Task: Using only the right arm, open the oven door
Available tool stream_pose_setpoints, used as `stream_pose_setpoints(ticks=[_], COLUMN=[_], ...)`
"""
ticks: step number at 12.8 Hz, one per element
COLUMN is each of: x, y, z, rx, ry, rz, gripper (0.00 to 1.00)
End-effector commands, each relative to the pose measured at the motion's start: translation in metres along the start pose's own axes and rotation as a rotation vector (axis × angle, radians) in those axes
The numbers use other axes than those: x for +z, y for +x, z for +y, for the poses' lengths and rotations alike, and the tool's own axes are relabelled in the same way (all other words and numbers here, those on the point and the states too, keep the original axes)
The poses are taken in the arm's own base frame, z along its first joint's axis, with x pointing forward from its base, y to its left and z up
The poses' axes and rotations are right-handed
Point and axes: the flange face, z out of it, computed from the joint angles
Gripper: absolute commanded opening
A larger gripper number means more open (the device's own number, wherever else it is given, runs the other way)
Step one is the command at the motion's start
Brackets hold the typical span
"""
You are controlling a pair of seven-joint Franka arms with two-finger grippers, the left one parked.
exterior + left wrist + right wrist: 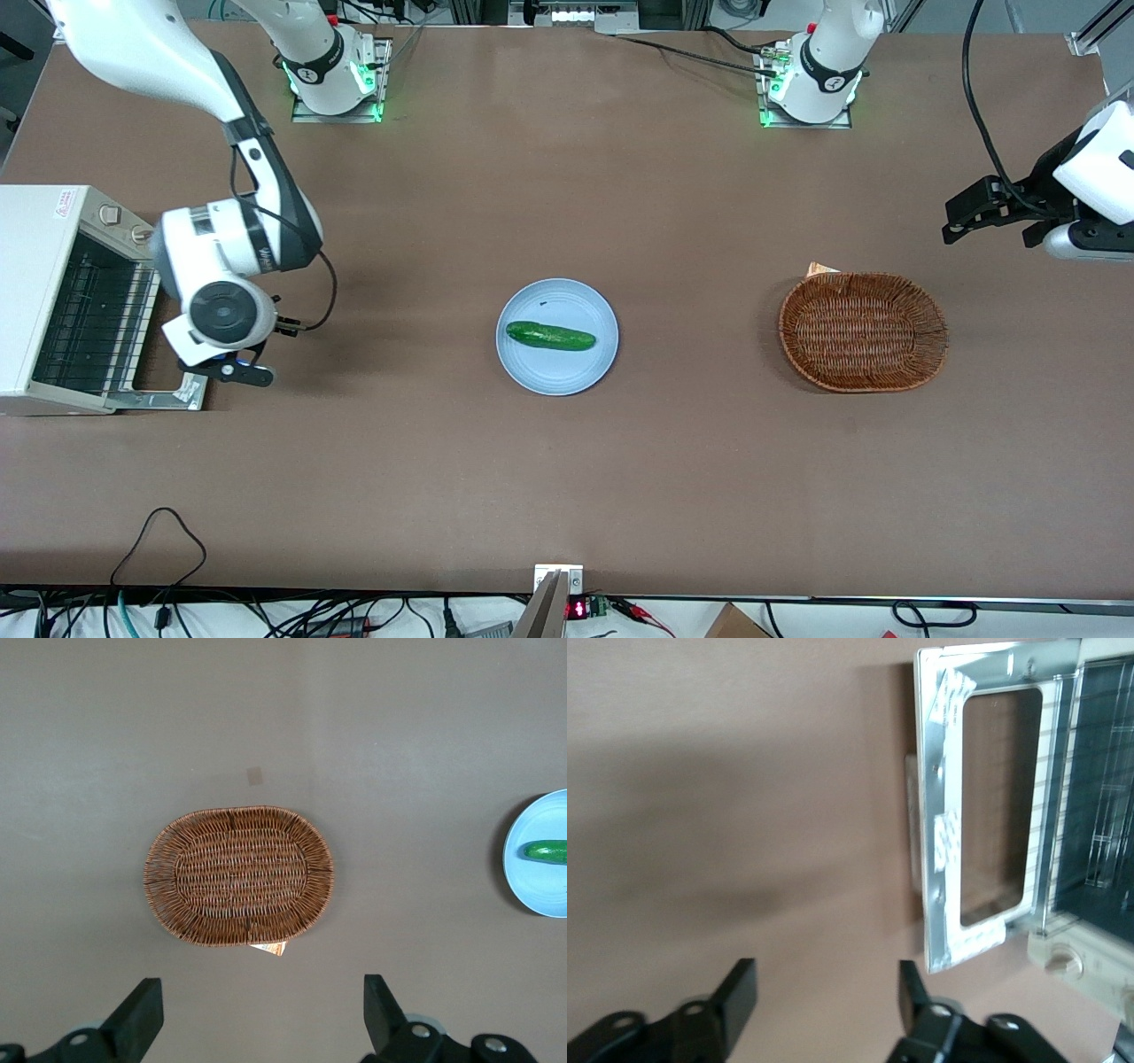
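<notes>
Both fingers of our gripper (pixel 824 1005) stand apart, holding nothing, just beside the door (pixel 983 806), which lies folded down before the oven (pixel 53 292). We should retreat straight, avoiding its edge.

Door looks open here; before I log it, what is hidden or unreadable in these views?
- Oven door: front view, partly covered by the right arm.
- Door handle: barely seen under the door in the right wrist view.
- Gripper, open, empty, above bare table in front of the door: partly hidden by the wrist in the front view.
- Oven: cut off by the edge.
</notes>
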Motion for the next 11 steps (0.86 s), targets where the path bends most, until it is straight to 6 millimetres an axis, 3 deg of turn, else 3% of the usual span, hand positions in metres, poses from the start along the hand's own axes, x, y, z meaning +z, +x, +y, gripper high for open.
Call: stream_pose_setpoints(ticks=[1, 3, 6, 8, 10, 11], x=[-0.056, -0.09, -0.129, -0.148, -0.168, -0.173], y=[-0.006, -0.017, -0.035, -0.044, -0.057, -0.066], z=[0.022, 0.052, 0.124, 0.153, 0.152, 0.137], rx=[-0.03, -0.042, -0.095, -0.068, -0.078, -0.104], ry=[0.104, 0.183, 0.393, 0.498, 0.491, 0.465], rz=[-0.075, -0.065, -0.057, -0.036, 0.012, 0.017], gripper=[1.0, 1.0, 1.0, 1.0, 1.0, 1.0])
